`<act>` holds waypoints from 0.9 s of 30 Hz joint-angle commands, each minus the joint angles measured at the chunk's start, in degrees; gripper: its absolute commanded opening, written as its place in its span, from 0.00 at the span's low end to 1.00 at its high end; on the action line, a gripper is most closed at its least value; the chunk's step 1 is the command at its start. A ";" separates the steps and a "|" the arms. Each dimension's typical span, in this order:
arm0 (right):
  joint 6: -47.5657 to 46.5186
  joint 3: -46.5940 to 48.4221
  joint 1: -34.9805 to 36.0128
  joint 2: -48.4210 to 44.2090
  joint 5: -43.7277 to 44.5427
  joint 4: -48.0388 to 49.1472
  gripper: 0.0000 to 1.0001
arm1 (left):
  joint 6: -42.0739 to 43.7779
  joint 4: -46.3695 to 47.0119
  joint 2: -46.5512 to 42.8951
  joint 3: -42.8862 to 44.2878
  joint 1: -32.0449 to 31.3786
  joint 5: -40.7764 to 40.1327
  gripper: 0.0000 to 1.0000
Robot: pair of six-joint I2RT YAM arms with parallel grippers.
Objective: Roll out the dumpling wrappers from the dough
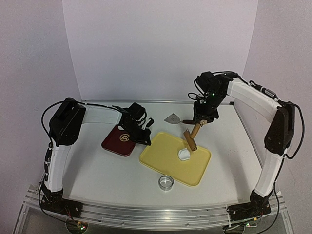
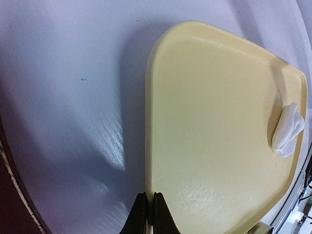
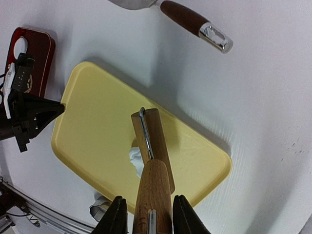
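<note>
Top external view: the right gripper (image 1: 198, 120) pinches a wooden roller (image 1: 190, 139) over the dough (image 1: 184, 154), a white lump near the yellow tray's (image 1: 158, 153) middle. The left gripper (image 1: 144, 139), its fingers pressed together, sits at the tray's left rim.

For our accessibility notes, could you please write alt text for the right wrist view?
The right arm's jaws grip a wooden rolling pin, tipped down over a lump of white dough on a yellow tray. The left arm's closed jaws sit at the tray's left edge; a wood-handled scraper lies beyond on the white table.
</note>
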 commanded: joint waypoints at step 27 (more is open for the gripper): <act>1.60 -36.08 -14.78 -15.21 -35.93 32.36 0.00 | -2.96 4.48 -2.36 -3.46 -0.16 -0.70 0.00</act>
